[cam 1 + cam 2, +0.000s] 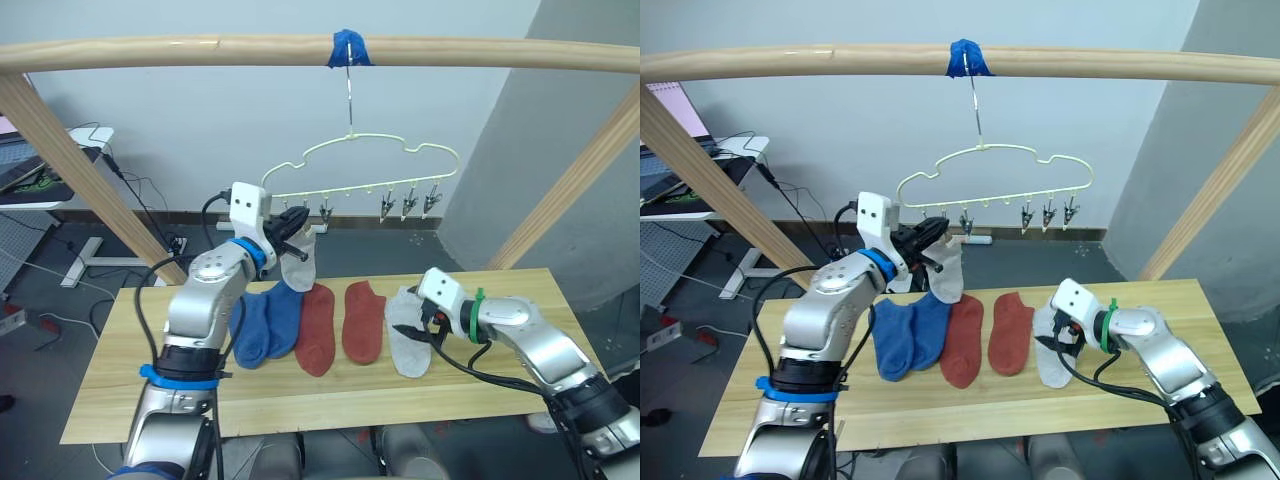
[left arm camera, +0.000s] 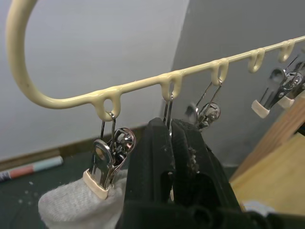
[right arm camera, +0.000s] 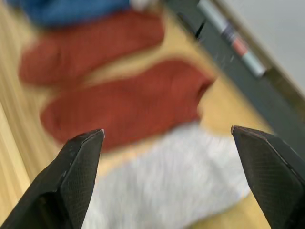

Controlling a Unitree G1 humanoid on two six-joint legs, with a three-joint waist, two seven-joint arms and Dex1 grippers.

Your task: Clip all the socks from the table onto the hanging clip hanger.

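Note:
The pale-yellow clip hanger [image 1: 360, 160] hangs by its hook from a taped pole. My left gripper [image 1: 293, 228] is raised to its left-hand clips, shut on the second one, beside a light grey sock [image 1: 297, 265] that dangles below. In the left wrist view the leftmost clip [image 2: 102, 171] bites this sock [image 2: 62, 205], and a second clip's wire runs down behind my fingertips [image 2: 159, 131]. On the table [image 1: 300, 400] lie two blue socks [image 1: 268, 320], two rust-red socks [image 1: 318, 338] [image 1: 364, 320] and another grey sock [image 1: 405, 342]. My right gripper [image 1: 430, 325] hovers open just over that grey sock [image 3: 167, 181].
A horizontal wooden pole [image 1: 200, 50] with blue tape [image 1: 349, 48] carries the hanger, and slanted poles [image 1: 80, 170] [image 1: 570, 190] frame both sides. Several free clips [image 1: 408, 205] hang along the hanger's right part. A small side table with cables [image 1: 60, 170] stands at the back left.

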